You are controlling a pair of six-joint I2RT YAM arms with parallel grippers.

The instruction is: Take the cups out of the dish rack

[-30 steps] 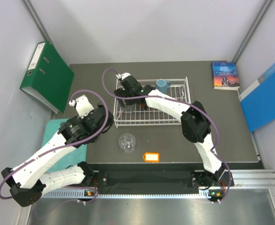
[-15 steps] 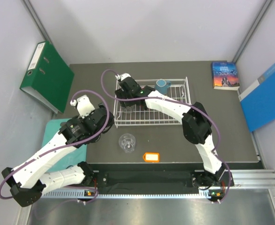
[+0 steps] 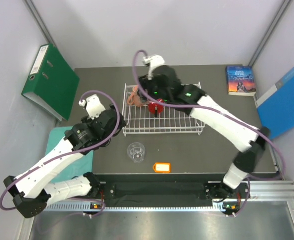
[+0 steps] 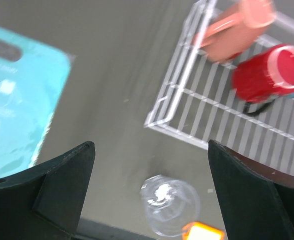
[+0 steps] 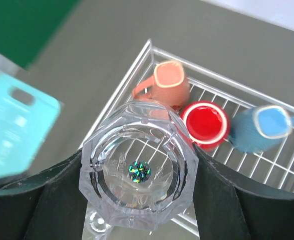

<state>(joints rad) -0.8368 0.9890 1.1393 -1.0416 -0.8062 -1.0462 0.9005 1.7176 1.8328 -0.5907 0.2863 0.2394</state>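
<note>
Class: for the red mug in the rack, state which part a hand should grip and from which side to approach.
Likely best: pinch the red mug by its body from above, fingers outside. It stands upside down, base up, with the pink mug and blue mug crowding its sides.

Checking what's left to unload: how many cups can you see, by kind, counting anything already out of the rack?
Handled mugs: 3 (pink mug, red mug, blue mug)
Clear glass tumblers: 2 (set-down tumbler, held tumbler between the right fingers)
Total: 5
</note>
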